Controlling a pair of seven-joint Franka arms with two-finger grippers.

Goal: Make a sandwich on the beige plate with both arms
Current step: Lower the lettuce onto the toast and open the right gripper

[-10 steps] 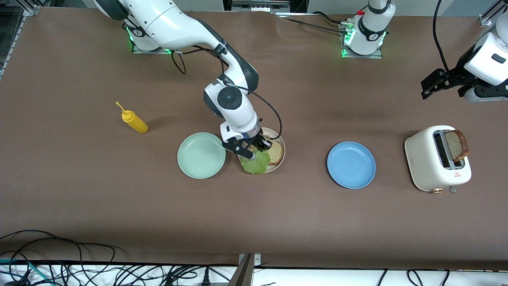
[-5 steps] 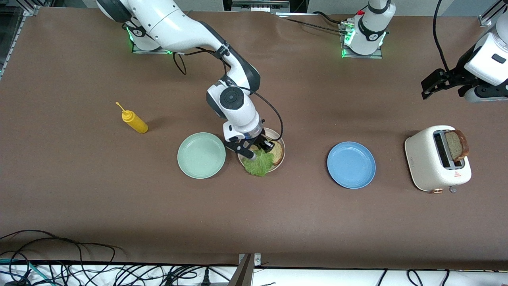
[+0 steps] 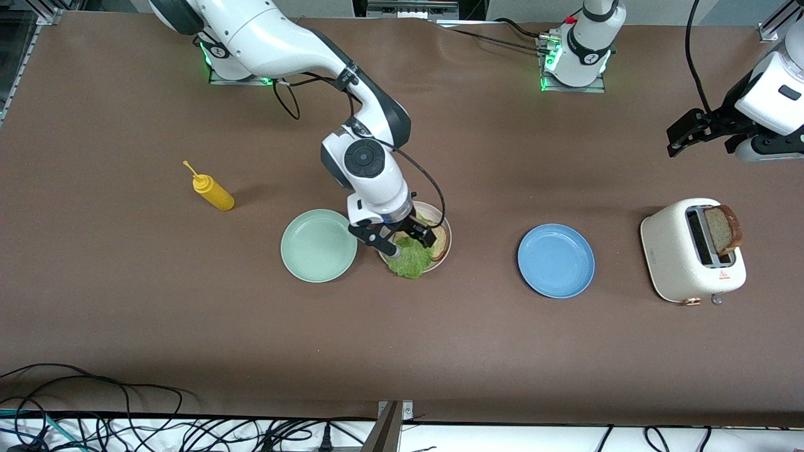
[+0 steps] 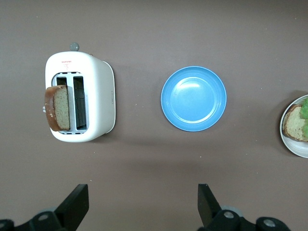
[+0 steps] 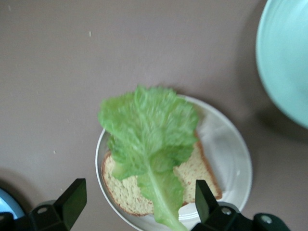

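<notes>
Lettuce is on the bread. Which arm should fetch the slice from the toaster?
Left. The left gripper, open, hangs near the toaster, whose bread slice stands up in its slot. The right gripper is open over the beige plate.

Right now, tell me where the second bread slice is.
The bread slice stands upright in the toaster at the left arm's end of the table, beside the blue plate.
</notes>
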